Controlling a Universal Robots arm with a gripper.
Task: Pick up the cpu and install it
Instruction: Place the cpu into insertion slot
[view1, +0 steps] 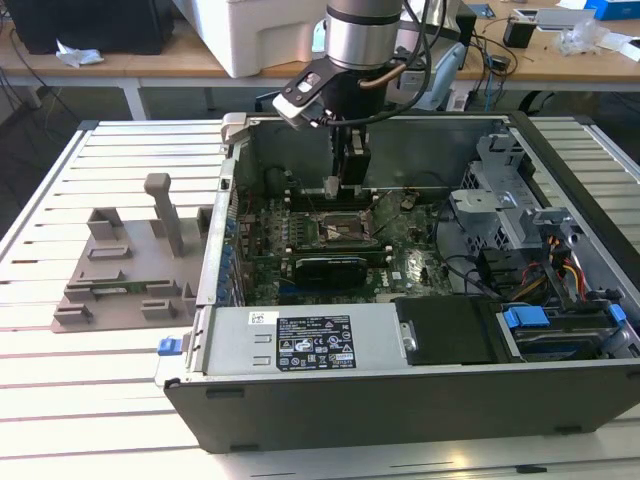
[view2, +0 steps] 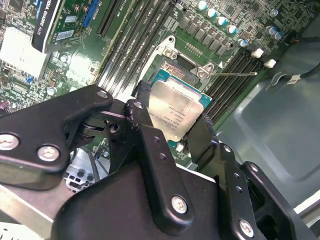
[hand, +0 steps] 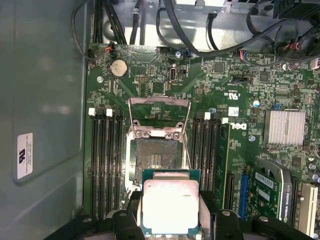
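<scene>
The gripper (hand: 171, 222) pinches the cpu (hand: 170, 200) by its edges. Faint print marks its lid. The socket (hand: 155, 159) lies just beyond.

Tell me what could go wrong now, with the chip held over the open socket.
The cpu is pinched only at two edges by the jaws; it might slip or tilt. If it comes down off-centre on the bare socket, the contacts could be damaged. The raised retention frame stands close by and might catch a jaw.
</scene>
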